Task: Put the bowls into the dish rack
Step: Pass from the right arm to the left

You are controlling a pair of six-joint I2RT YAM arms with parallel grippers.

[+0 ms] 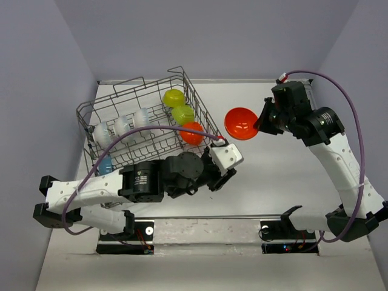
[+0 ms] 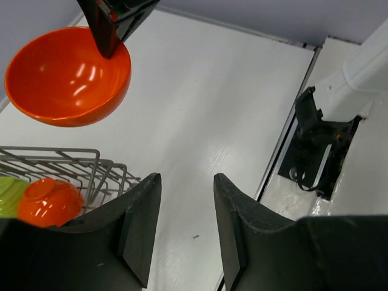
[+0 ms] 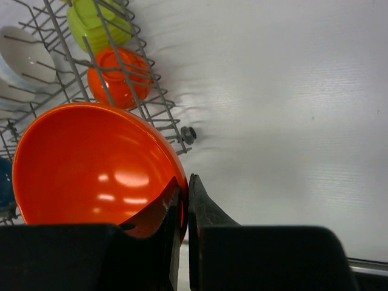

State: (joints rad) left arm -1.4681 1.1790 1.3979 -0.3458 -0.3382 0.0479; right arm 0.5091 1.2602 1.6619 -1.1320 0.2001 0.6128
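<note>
Nearest the overhead lens, the left arm crosses the lower centre of the frame. Its left gripper (image 2: 186, 194) hangs with fingers spread and nothing between them, just beside the near right corner of the dish rack (image 1: 197, 109). This rack, the largest object, fills the upper left of the overhead view.

The right gripper (image 1: 264, 121), at upper right, is clamped on the rim of an orange bowl (image 1: 240, 123), one finger inside and one outside. This bowl is held tilted at upper centre, apart from the rack and to its right.

Bowls in the rack, counted:
- three white bowls (image 1: 121, 125) in a row on edge
- two yellow-green bowls (image 1: 174, 97)
- one orange-red bowl (image 1: 192, 133)
- one blue bowl (image 1: 106, 165), partly hidden by the arm

Seven are loaded and one is in hand.

Each bowl looks light, stiff and glossy, so probably slippery. The thin rim appears to be the only workable hold, and a loose pinch there could let the bowl swing or slip.
</note>
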